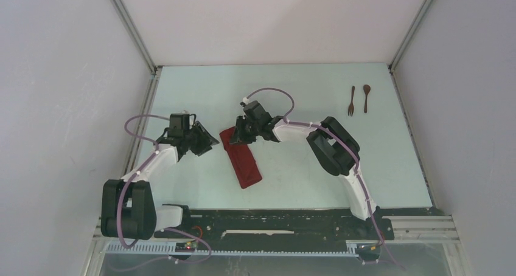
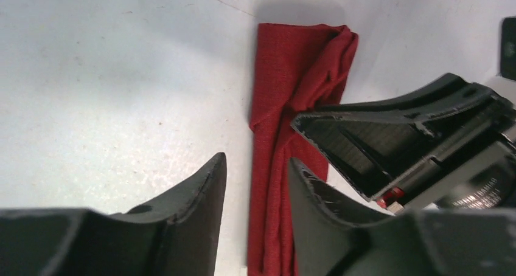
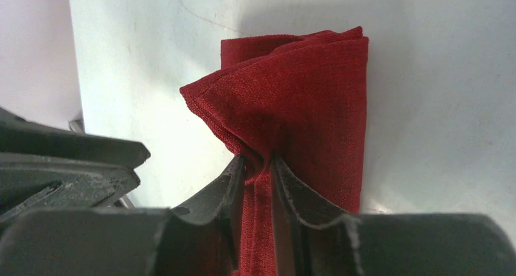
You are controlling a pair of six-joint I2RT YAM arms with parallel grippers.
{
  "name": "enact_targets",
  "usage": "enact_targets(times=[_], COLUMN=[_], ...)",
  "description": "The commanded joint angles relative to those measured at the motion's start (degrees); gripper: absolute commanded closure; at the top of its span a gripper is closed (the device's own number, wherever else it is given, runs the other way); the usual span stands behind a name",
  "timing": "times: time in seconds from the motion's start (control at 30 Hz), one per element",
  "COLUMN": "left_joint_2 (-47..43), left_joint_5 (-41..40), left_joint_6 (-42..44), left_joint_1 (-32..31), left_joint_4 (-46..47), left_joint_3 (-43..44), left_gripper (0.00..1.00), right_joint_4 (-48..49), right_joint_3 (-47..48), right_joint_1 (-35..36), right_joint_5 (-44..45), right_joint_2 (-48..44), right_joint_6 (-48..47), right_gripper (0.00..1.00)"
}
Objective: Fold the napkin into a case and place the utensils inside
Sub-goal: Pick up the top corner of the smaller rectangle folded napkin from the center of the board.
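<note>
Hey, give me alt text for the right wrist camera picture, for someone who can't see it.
The right hand pinches a bunched fold of a dark red napkin between its two black fingers. The napkin is folded into a narrow strip lying on a pale table, and a black part of the other arm shows at the left edge.

No text, label, brand, number or sign is legible in any of the three views. Left wrist view: faint pale marks on a black housing (image 2: 484,194) at the lower right of the frame, too blurred to read.
</note>
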Motion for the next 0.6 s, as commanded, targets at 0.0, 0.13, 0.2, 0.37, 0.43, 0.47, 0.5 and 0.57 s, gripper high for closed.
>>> enact_targets(times=[0.0, 0.13, 0.2, 0.37, 0.43, 0.47, 0.5, 0.57], left_joint_2=[1.76, 5.17, 7.24, 12.73, 13.85, 14.34, 14.83, 15.69], left_joint_5=[1.31, 2.34, 3.58, 5.2, 5.66, 5.76, 5.74, 6.06], left_joint_6=[1.25, 0.55, 0.62, 2.26, 2.27, 2.27, 2.41, 2.23], left_joint_1=[1.1, 0.99, 0.92, 0.72, 0.47, 0.3, 0.17, 0.14], left_joint_4=[0.69, -0.68, -0.83, -2.71, -3.13, -3.1, -3.09, -3.09], left_joint_3=[3.38, 6.67, 8.1, 13.16, 14.41, 14.77, 15.05, 15.65], left_gripper=[0.49, 0.43, 0.37, 0.38, 0.38, 0.38, 0.38, 0.38], right_joint_4=[-2.37, -0.42, -0.34, -0.34, -0.42, -0.5, -0.59, -0.61], right_joint_3=[2.37, 2.49, 3.19, 3.53, 3.53, 3.53, 3.59, 3.65], right_joint_1=[1.35, 1.09, 1.24, 1.62, 1.77, 1.81, 1.8, 1.82], right_joint_5=[1.91, -0.72, -1.54, -1.69, -1.46, -1.35, -1.34, -1.25], right_joint_2=[-3.78, -2.69, -2.22, -2.17, -2.21, -2.25, -2.24, -2.18], right_joint_6=[-5.3, -4.61, -4.68, -5.05, -5.29, -5.31, -5.34, -5.41], right_gripper=[0.76, 0.82, 0.85, 0.83, 0.82, 0.82, 0.82, 0.82])
